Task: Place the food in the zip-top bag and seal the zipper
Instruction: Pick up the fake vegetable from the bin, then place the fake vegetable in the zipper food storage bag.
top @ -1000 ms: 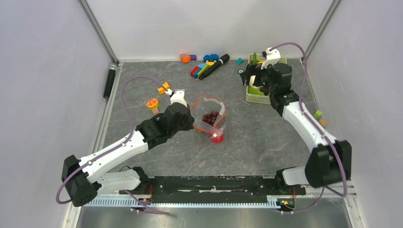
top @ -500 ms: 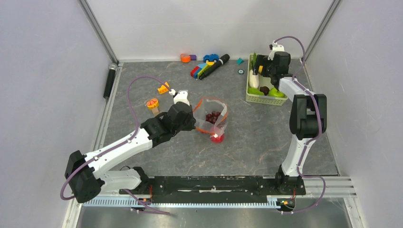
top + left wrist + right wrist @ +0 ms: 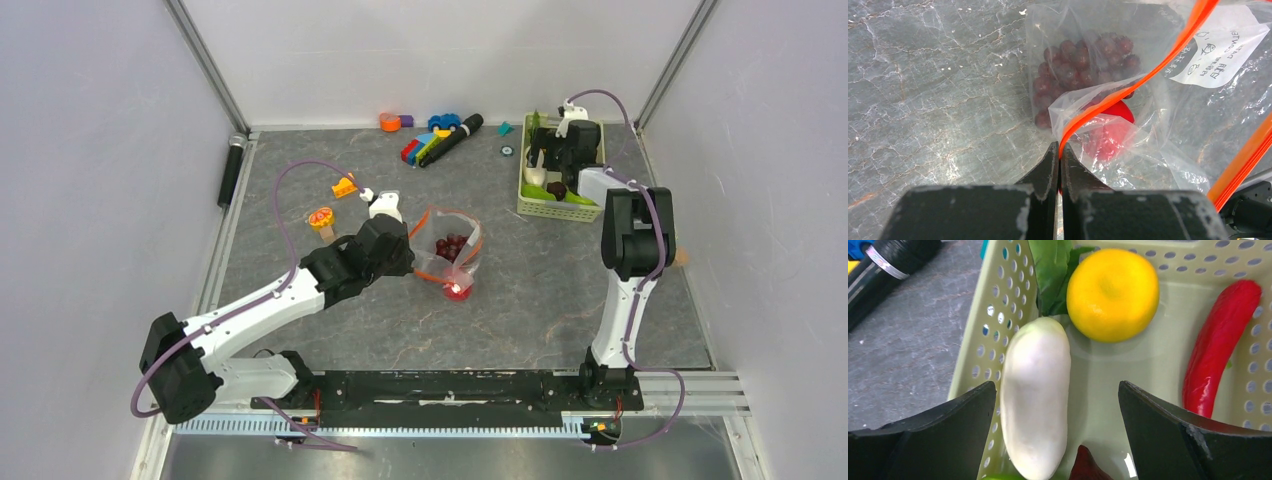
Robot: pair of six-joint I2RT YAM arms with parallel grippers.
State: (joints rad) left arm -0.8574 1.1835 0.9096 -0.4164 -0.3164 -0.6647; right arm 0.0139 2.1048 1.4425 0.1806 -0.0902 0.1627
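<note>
The only print in view stands on the white label (image 3: pixel 1220 52) of the zip-top bag (image 3: pixel 1173 135), seen from the left wrist camera. It carries several lines of dark lettering, turned upside down and slanted, with two small fish-like drawings beside them. Some marks look like Latin capitals and others like East Asian characters, but none can be read with certainty.

Right wrist view: dark red piece (image 3: pixel 1087 464) cut by bottom edge, unidentifiable; red chili (image 3: pixel 1218 345) lower end behind right end effector (image 3: pixel 1056 386). Left wrist view: red apple (image 3: pixel 1110 135) blurred through zip-top bag (image 3: pixel 1193 115).
</note>
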